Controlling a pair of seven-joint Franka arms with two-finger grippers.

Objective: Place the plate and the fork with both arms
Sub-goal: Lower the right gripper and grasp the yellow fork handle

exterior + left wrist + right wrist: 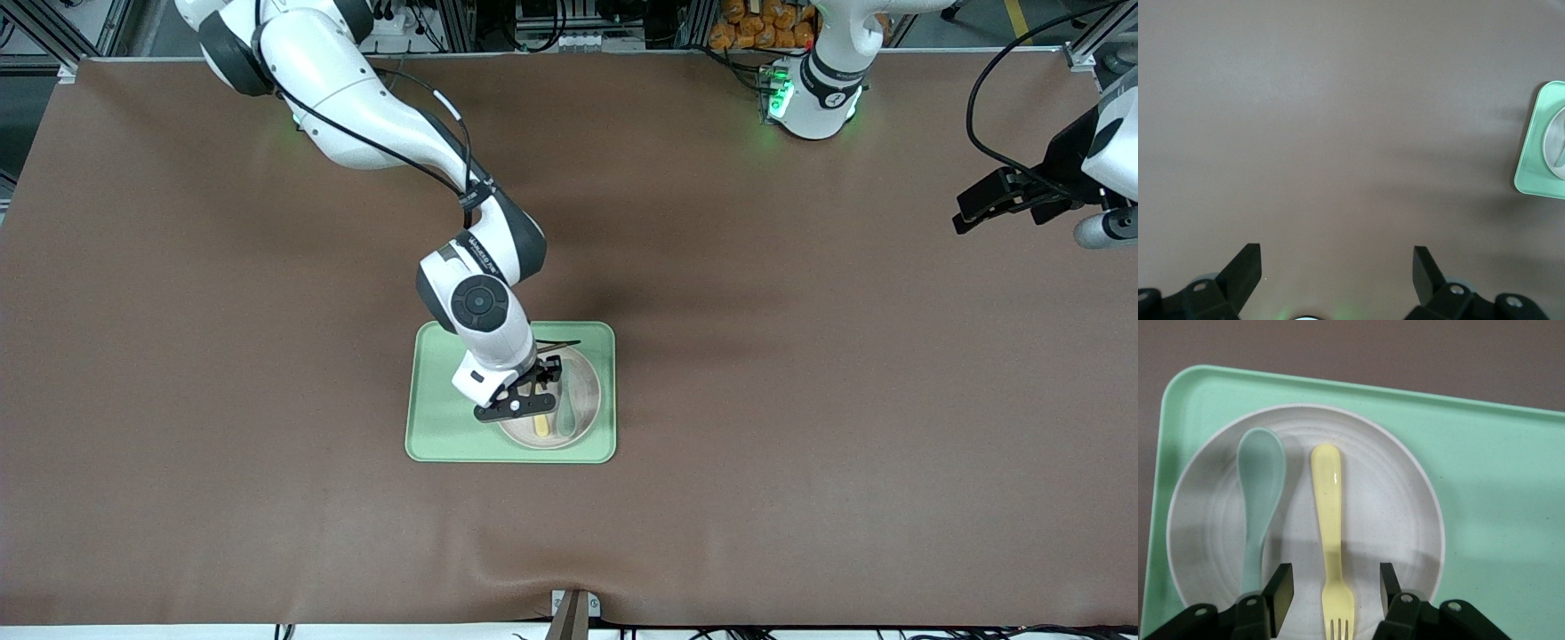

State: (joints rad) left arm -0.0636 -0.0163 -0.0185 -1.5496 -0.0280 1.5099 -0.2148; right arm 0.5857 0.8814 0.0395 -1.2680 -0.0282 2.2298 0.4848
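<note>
Yellow fork (1331, 540) lies unlifted on the plate (1405, 520), right tool (1336, 592) straddling it, not gripping; left tool (1337, 270) waits open.

A: What do the arms (356, 116) look like?
B: Glossy white curved shells, dark grey joints, a round black cap on one wrist, black cables clipped along the casing.
A: And the bases?
B: White, lit green. Each tool (520, 400) is black with visible screws.
</note>
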